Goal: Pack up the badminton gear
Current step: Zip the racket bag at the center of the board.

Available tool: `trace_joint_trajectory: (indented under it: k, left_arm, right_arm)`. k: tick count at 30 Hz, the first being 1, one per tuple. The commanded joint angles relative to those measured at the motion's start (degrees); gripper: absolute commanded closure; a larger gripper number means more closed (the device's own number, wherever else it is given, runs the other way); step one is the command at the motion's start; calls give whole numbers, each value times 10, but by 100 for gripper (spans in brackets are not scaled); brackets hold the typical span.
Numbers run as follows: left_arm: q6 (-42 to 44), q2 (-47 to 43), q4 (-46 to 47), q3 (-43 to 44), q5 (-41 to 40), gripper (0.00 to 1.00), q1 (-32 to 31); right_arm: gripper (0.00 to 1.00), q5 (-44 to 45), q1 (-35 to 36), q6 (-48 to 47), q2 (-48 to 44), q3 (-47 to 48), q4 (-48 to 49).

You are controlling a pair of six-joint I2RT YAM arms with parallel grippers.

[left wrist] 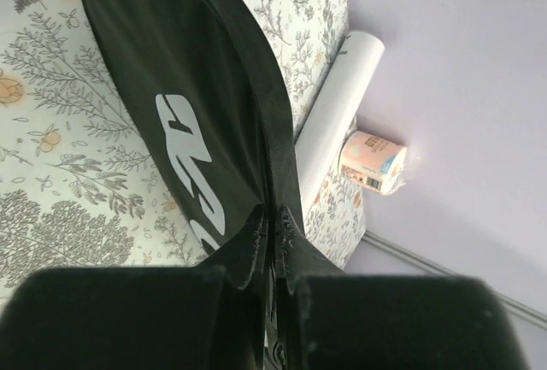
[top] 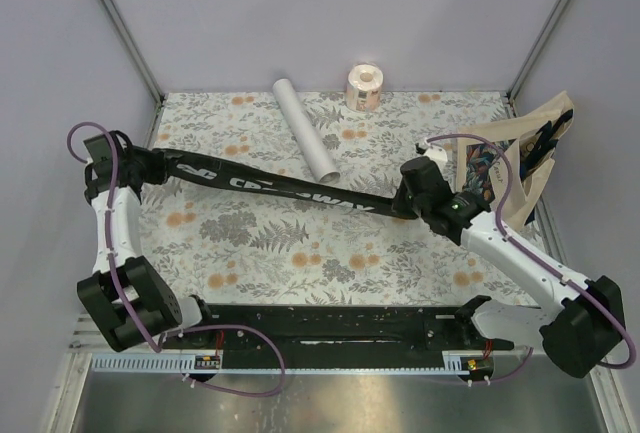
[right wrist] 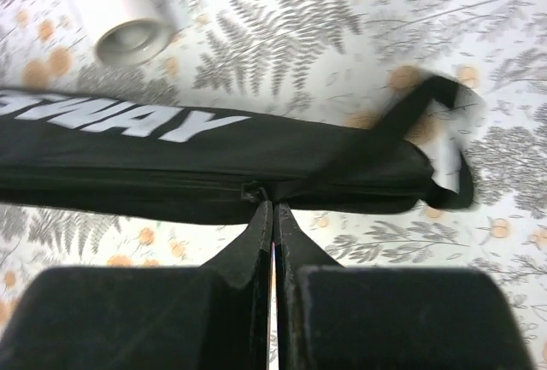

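Observation:
The long black racket bag (top: 270, 189) lettered in white is stretched across the floral table between both arms. My left gripper (top: 150, 163) is shut on the bag's left end; in the left wrist view its tips (left wrist: 273, 216) pinch the zip seam of the bag (left wrist: 197, 88). My right gripper (top: 405, 203) is shut at the bag's right end; the right wrist view shows it (right wrist: 273, 208) closed just under the zip slider of the bag (right wrist: 214, 156). The white tube (top: 305, 128) lies behind the bag, apart from it. No rackets are in view.
A small pinkish paper roll (top: 365, 86) stands at the back wall beside the tube's far end. A beige printed tote bag (top: 520, 158) leans in the right corner behind the right arm. Lilac walls close off the back and both sides.

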Motion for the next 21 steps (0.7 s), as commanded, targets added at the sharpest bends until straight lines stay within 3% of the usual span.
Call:
trace_joint_trajectory:
  k: [1, 9, 12, 15, 21]
  left_arm:
    - [64, 13, -18, 46, -13, 100, 31]
    - [107, 19, -52, 78, -20, 100, 45]
    - [107, 24, -57, 85, -17, 100, 47]
    - [93, 17, -30, 62, -2, 100, 37]
    - [83, 16, -5, 31, 14, 100, 29]
  right_arm:
    - [100, 91, -73, -10, -31, -28, -37]
    - [100, 68, -155, -23, -12, -55, -10]
    - [100, 14, -155, -46, -22, -74, 38]
    - [100, -138, -151, -68, -31, -92, 140]
    - [100, -155, -95, -83, -21, -12, 121]
